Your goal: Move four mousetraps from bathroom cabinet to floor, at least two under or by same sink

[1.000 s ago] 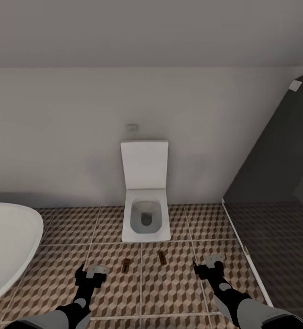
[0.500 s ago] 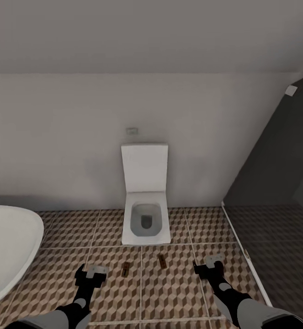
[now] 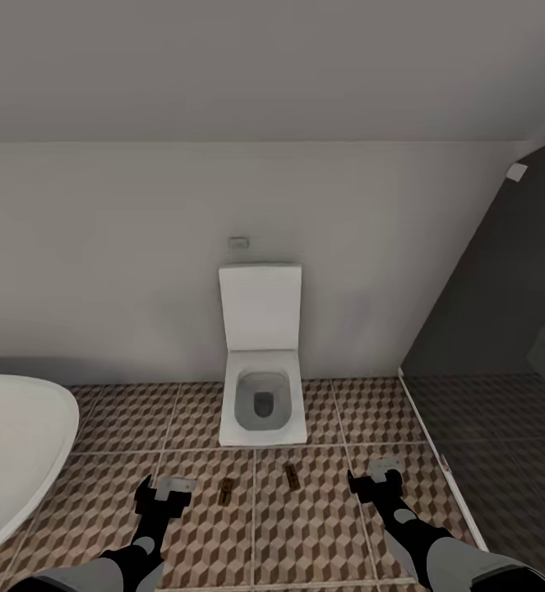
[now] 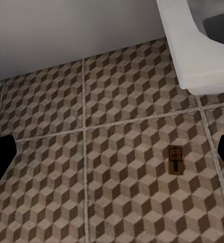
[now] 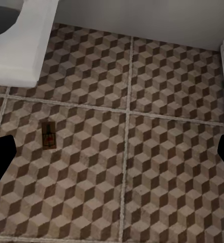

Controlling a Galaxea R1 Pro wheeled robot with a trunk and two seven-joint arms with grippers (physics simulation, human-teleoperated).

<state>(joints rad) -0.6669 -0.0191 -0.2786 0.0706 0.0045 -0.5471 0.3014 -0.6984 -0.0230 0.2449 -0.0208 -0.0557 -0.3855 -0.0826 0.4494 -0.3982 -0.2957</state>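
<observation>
Tilted up a bit vs 1 s ago: whole head view shifted down, more ceiling showing, toilet lower in pic; camera move, not the things. Both mousetraps at same spots on the tiles, arms held as before.

Two mousetraps flat on bathroom floor, just in front of toilet base, apart from each other. Left mousetrap on tile left of the grout line running out from toilet front; seen again in left wrist view, red mark visible, near toilet's front corner, not touching. Right mousetrap on tile right of that grout line, slightly nearer toilet; also in right wrist view, lying close to a grout cross, toilet base beyond it.

Left gripper hovering over floor, left of left mousetrap, well clear of it; jaws spread wide, nothing between, dark fingertips at pic edges in wrist view. Right gripper over floor right of right mousetrap, near shower-area sill; jaws likewise spread, empty, fingertips at wrist-view edges.

White bathtub rim at floor's left edge. Dark grey-tiled zone at right behind sill. Small flush plate on wall above toilet.
</observation>
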